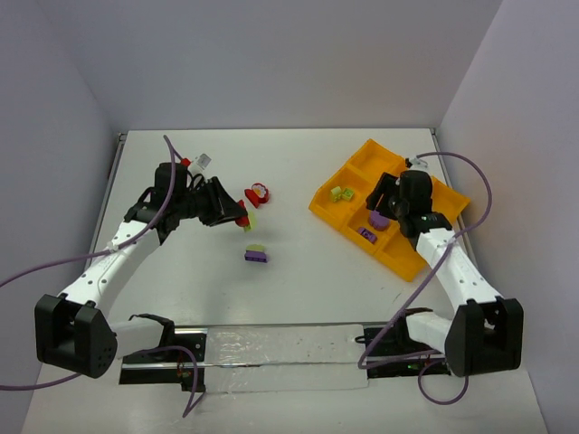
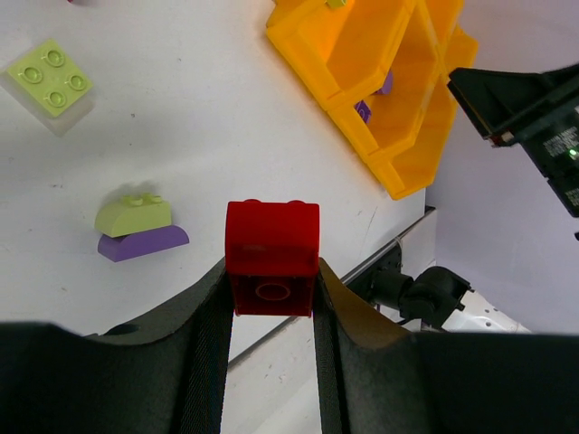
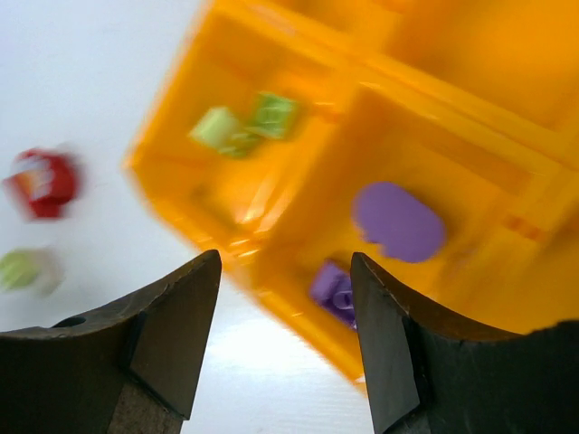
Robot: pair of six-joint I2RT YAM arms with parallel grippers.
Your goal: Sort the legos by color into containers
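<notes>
- The left gripper [image 2: 271, 276] was clenched on a red plastic brick [image 2: 271, 242], one finger pressed to each side, with the studs pointing away from the wrist and the brick lifted clear of the white table [image 1: 298, 289]
- From those fingers the orange-yellow plastic tray [image 1: 317, 206] lay well off to the right across bare tabletop; it sat on a slant, its near-left wall facing the left arm
- The right gripper [image 3: 285, 334] hung over the tray's middle, fingers spread with nothing between them
- Below it were a rounded purple piece [image 3: 398, 221] and a purple brick [image 3: 333, 291], seemingly in one compartment, though the blur hid whether the rounded one was resting or just above the floor; two yellow-green bricks [image 3: 244, 127] lay in the neighbouring compartment at the tray's left corner
- By my judgement the red brick needed a compartment of its own; those on the far side showed no bricks, but the right arm stood nearer and partly across the way, so the approach looked crowded
- Out on the table were a red clump [image 1: 258, 193] just beyond the left gripper, a yellow-green brick stacked on a purple one [image 1: 256, 254] nearer the bases, and a flat yellow-green brick [image 2: 48, 77]
</notes>
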